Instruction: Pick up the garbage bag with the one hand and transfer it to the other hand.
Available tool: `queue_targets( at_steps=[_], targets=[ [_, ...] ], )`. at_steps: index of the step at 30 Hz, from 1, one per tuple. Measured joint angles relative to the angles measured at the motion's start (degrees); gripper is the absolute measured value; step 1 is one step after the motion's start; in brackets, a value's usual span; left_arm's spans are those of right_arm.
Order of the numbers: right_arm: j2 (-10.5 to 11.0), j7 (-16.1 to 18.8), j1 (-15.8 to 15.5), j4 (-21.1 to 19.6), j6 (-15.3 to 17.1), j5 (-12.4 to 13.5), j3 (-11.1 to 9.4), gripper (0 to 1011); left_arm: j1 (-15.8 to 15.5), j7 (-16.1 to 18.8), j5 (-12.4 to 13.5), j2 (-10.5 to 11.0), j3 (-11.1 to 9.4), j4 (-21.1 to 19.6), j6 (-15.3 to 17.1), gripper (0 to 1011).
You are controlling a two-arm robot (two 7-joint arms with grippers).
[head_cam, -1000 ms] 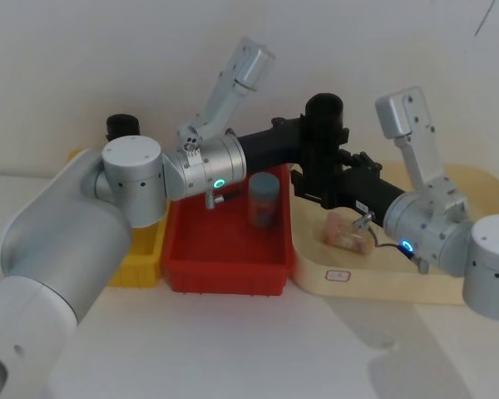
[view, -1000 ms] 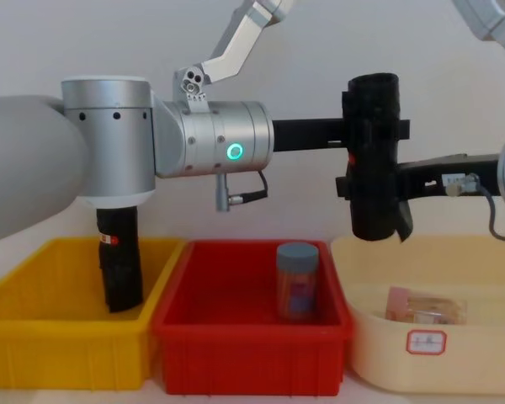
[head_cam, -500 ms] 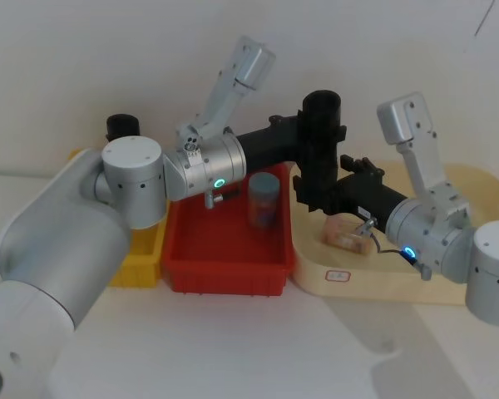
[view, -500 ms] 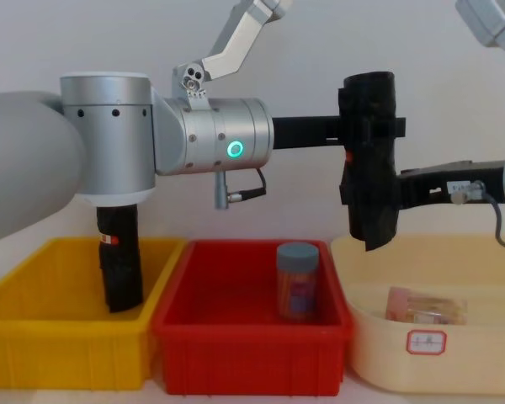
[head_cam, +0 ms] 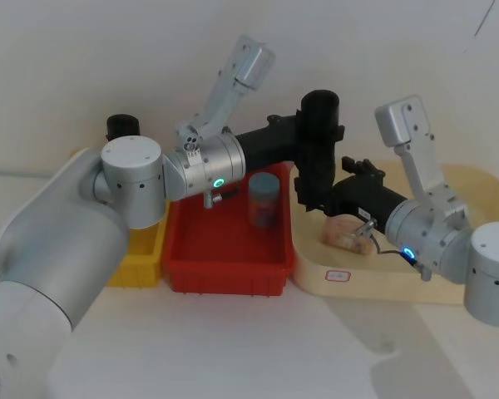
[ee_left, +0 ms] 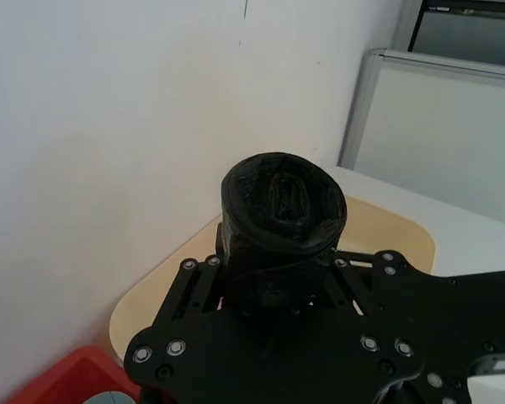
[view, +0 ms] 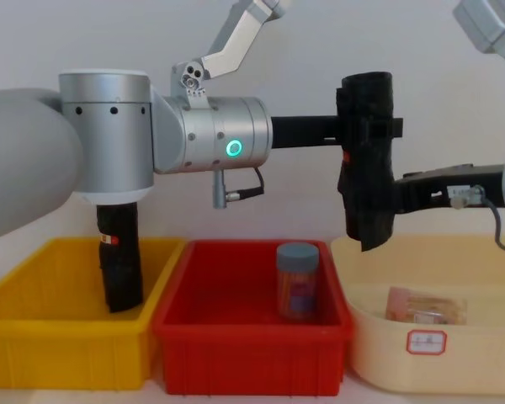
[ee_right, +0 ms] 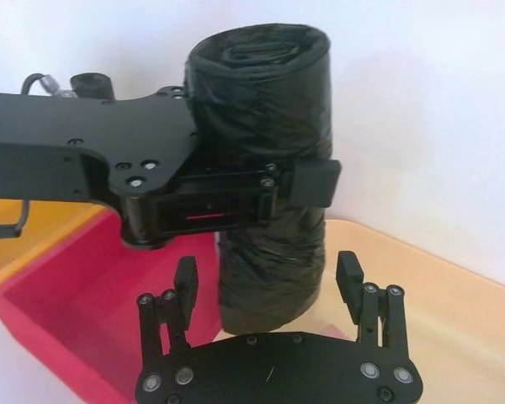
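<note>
The tall black roll of crinkly plastic garbage bags is held upright in mid-air, above the seam between the red bin and the cream tray, clamped near its top by the green-lit left gripper. The blue-lit right gripper is seen with jaws spread wide on both sides of the roll's lower end, not closed on it.

Your white table carries three containers side by side along its far half: a yellow plastic bin at the robot's left, a red plastic bin touching it in the middle, and a cream oval tray (the one with a small white label on its front wall) pressed up against the red one's right side.
</note>
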State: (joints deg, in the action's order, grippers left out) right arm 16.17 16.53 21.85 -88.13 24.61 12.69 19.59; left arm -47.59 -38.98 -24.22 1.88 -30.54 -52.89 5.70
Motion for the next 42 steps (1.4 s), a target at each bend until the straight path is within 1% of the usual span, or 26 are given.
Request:
queue_targets(
  at_steps=[7, 16, 27, 42],
  targets=[
    [-0.17, -1.05, 0.59, 0.68, -0.54, -1.22, -0.26, 1000, -0.02, 0.12, -0.05, 0.41, -0.48, -0.35, 0.41, 375],
    [-0.57, -1.18, 1.9, 2.62, -1.14, -2.23, -0.17, 1000, -0.26, 0.4, -0.09, 0.68, -1.13, -0.6, 0.7, 375],
    [-1.26, 0.25, 3.32, 5.44, -2.31, -2.63, 0.23, 1000, -0.85, 0.67, -0.17, 0.74, -1.87, -0.21, 0.56, 375],
    [-2.48, 1.32, 5.29, 8.81, -5.08, -3.03, 0.51, 1000, -1.75, 0.67, -0.49, 0.64, -2.65, 1.17, 0.16, 375]
  ],
)
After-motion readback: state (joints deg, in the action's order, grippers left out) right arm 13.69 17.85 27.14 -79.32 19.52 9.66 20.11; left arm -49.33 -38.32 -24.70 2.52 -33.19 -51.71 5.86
